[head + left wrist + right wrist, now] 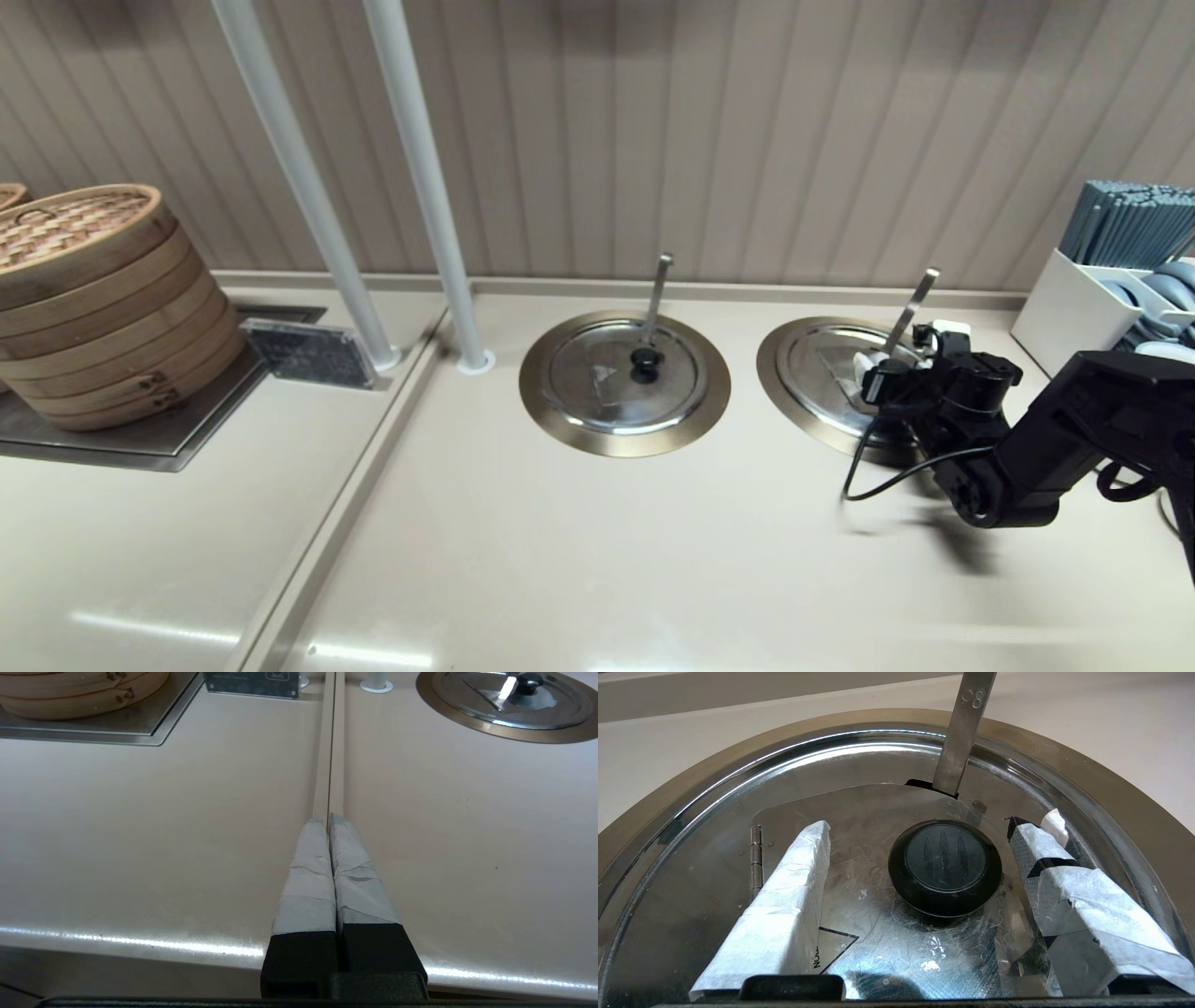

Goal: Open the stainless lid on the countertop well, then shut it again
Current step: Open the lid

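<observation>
The stainless lid lies flat on the countertop well, whose brass-toned rim rings it at the right. A slanted steel utensil handle pokes through a slot near the lid's black knob. My right gripper hovers just over the lid, open. Its taped fingers stand on either side of the knob without touching it. The well rim curves round behind. My left gripper is shut on nothing, low over the counter's front edge.
A twin lid with an upright handle sits left of the task well. Two white poles rise to the left of it. Stacked bamboo steamers and a small sign stand far left. A white chopstick holder is at the far right.
</observation>
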Robot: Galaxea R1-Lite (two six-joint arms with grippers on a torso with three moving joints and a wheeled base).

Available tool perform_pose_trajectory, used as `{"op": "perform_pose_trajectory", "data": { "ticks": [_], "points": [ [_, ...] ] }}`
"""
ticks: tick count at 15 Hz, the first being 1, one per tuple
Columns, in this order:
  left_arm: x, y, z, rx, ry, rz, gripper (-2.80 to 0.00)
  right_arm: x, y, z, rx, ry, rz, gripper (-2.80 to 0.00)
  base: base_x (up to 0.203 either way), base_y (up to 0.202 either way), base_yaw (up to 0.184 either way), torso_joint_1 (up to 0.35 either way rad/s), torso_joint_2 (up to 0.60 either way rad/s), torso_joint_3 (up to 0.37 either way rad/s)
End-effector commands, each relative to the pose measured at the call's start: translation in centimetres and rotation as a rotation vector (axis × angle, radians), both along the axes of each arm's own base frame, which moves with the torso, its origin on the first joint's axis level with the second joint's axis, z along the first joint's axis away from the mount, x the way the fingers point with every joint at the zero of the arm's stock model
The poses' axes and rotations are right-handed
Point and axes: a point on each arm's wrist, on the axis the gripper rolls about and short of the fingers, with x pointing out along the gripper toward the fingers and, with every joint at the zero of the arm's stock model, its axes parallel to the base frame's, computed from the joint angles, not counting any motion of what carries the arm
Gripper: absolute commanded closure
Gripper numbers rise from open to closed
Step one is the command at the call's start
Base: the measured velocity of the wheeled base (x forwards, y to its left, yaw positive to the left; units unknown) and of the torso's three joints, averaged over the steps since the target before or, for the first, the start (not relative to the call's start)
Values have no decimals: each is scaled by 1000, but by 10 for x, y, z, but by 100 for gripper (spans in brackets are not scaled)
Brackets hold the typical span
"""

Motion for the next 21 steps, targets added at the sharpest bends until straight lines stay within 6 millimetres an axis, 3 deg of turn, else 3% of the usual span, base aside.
{"op": "perform_pose_trajectory", "data": {
  "ticks": [1, 8, 21],
  "points": [
    [0, 0, 0, 0, 0, 1, 0, 3, -1, -2, 0, -7, -2, -280, 0, 0, 0, 0, 0, 0],
    [0, 0, 0, 0, 0, 1, 0, 9, 6, -9, -3, 2, 12, -280, 0, 0, 0, 0, 0, 0],
    [0, 0, 0, 0, 0, 1, 0, 7, 9, 8, 3, -37, 15, -280, 0, 0, 0, 0, 0, 0]
  ]
}}
